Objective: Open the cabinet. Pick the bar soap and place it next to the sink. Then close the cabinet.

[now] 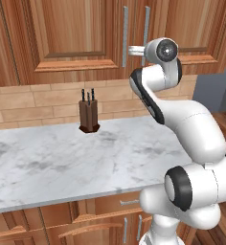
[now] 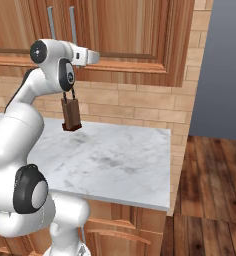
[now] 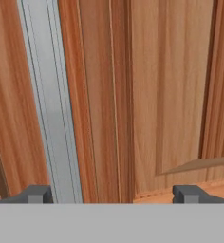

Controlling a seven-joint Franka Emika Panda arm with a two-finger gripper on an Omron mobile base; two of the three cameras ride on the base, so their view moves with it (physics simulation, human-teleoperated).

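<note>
The cabinet [image 1: 81, 33] is a reddish-brown wall unit above the counter, and both its doors are shut. Two long silver handles [image 1: 125, 36] run down where the doors meet. My arm reaches up to it, with the hand [image 1: 135, 50] close to the right-hand door's handle [image 1: 146, 28]. In the hand view my gripper [image 3: 113, 194] is open, facing the door panel [image 3: 175, 95] at close range. A silver handle [image 3: 50, 99] runs just inside the left fingertip [image 3: 35, 193], and nothing is gripped. The bar soap and the sink are out of view.
A brown knife block [image 1: 89, 115] stands at the back of the white marble counter [image 1: 62, 158]. The counter ends on the right [image 2: 165, 170], where a wooden floor [image 2: 210, 190] and a tall grey panel [image 2: 220, 70] begin. Low cabinets [image 1: 110, 225] sit below.
</note>
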